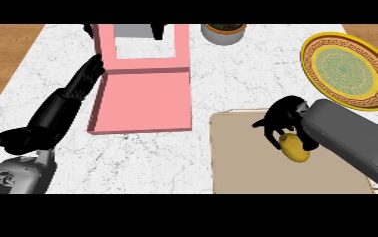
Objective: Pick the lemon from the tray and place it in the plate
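Over the beige tray [244, 153] at the lower right of the white marble counter [244, 76], the right hand [284, 118] hangs with its black fingers curled down round the top of the yellow lemon [296, 148], which shows below the fingertips against the tray's flat surface (whether the fruit rests on the tray or is held just clear of it cannot be told from this angle). The grey right forearm [343, 138] runs in from the lower right edge and covers the tray's far right corner. Up and to the right, close beyond the tray, lies the plate [343, 71], round, with a yellow rim, a patterned brown band and a green centre; its right side is cut by the view's edge. To the left of the tray, a pink box [144, 101] sits open on the marble, its lid [142, 48] standing up behind it with a window cut through it. The left hand [81, 83] lies along the box's left wall, fingers stretched straight toward the far end and holding nothing, with its grey forearm [26, 173] at the lower left corner. Near the counter's far edge, between box and plate, stands a grey pot [224, 32] with a dark inside
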You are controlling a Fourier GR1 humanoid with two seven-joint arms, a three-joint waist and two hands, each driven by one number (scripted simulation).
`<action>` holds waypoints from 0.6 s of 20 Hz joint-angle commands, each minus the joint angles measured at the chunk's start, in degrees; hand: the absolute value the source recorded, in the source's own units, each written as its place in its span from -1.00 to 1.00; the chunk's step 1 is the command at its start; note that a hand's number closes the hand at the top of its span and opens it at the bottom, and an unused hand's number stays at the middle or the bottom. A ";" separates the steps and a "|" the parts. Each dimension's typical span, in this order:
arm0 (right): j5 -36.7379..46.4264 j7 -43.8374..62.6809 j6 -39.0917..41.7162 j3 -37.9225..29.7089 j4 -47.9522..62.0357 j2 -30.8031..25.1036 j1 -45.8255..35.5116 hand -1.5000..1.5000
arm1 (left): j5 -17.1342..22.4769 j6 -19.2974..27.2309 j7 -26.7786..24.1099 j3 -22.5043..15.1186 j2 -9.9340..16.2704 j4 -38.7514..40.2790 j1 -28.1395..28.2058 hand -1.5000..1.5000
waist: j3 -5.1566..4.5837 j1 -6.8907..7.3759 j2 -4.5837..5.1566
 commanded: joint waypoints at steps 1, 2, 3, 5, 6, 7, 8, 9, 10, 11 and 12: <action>1.46 -9.63 1.37 0.06 1.61 0.30 -0.22 1.00 | -0.24 0.11 0.35 0.45 -0.68 -1.36 1.52 0.00 | 0.40 0.08 0.39; 0.27 -5.12 1.24 -1.32 -0.58 1.74 2.58 1.00 | -1.78 0.26 -2.02 -0.19 -1.23 0.25 2.94 0.00 | 0.37 -0.54 0.26; -0.13 -5.03 3.84 -2.35 0.18 1.17 1.02 1.00 | -2.29 1.19 2.36 -0.94 -1.52 -2.63 0.77 0.00 | 0.39 -0.52 0.20; -6.19 12.82 1.26 -12.45 17.15 -0.88 -1.55 1.00 | -1.09 0.45 -0.01 -0.50 -1.15 -1.35 0.05 0.00 | 0.38 0.06 1.43; -6.09 16.46 -0.45 -14.04 19.82 -4.06 -1.72 1.00 | -1.20 0.77 0.52 0.03 -0.62 -1.29 0.70 0.00 | 0.40 -0.93 1.21; -6.11 18.49 -0.73 -15.17 21.99 -6.05 -3.00 1.00 | -1.33 0.62 0.30 -0.03 -0.48 -1.18 0.68 0.00 | 0.28 -1.15 1.50; -6.31 20.54 -1.65 -16.36 23.46 -7.14 -3.86 1.00 | -1.24 0.77 0.41 0.03 -0.61 -1.17 0.69 0.00 | 0.24 -1.51 1.31; -6.29 22.28 -2.22 -17.09 25.21 -8.65 -4.45 1.00 | -1.23 0.74 0.23 0.06 -0.59 -1.25 0.74 0.00 | 0.14 -1.61 1.48; -6.66 24.98 -3.11 -18.42 27.16 -9.09 -5.41 1.00 | -1.27 0.62 0.22 -0.21 -0.69 -1.31 0.64 0.00 | 0.23 -1.27 1.75; -7.07 27.81 -4.02 -19.79 29.22 -9.87 -6.34 1.00 | -1.21 0.54 0.24 -0.16 -0.63 -1.19 0.82 0.00 | 0.19 -0.86 1.85; -7.10 30.84 -5.16 -20.82 30.98 -10.38 -7.63 1.00 | -1.34 0.62 0.13 -0.08 -0.58 -1.28 0.40 0.00 | 0.15 -0.20 2.01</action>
